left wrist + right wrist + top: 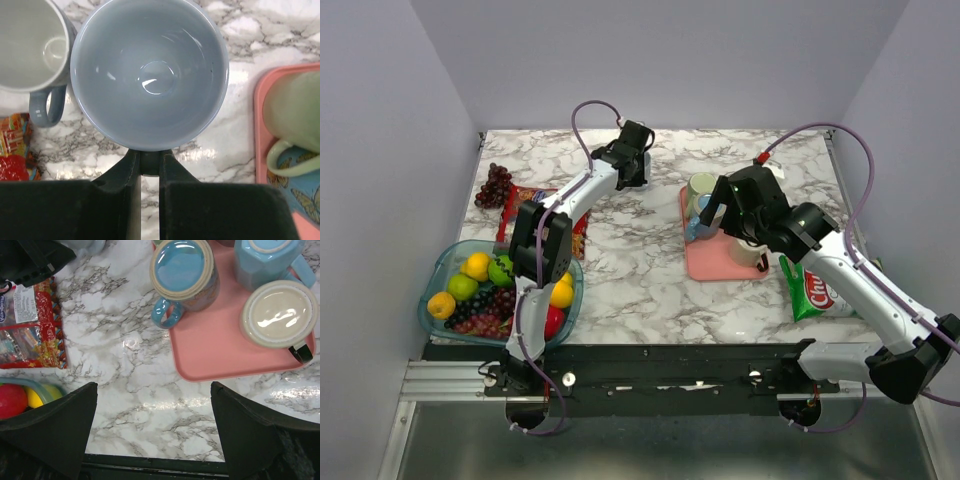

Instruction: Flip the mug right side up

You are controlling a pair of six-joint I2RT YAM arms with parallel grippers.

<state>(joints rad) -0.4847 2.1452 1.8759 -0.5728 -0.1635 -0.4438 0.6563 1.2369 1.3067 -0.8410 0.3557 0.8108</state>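
Black fingers [120,172] of the left tool [149,161] fill the bottom of the left wrist view. They are drawn narrow and pinch the handle side of the grey-blue mug [150,75] between them.

From the near-left corner of the desk [650,270], the left arm rises to a raised elbow above the fruit bowl [432,288]. Its forearm stretches to the far edge, about mid-width, where the wrist tips down over the mug.

The grey-blue mug stands mouth up. Its glossy pale inside is bare, with a faint ring and a highlight at the bottom. I cannot tell whether its base rests on the marble or hangs just above it.

Touching or just beside its rim, toward the left edge, is a white-lined mug [30,45] with a grey-blue handle, also mouth up. A green mug [295,110] sits on the pink tray [720,262] toward the right edge.

The right arm comes from the near-right corner, bends, and reaches in over the tray. The right tool [154,390] has its jaws spread wide and grips nothing, hanging above the tray's near-left corner. Below it on the tray, a blue mug [182,270] and a cream mug [277,315] stand base up.
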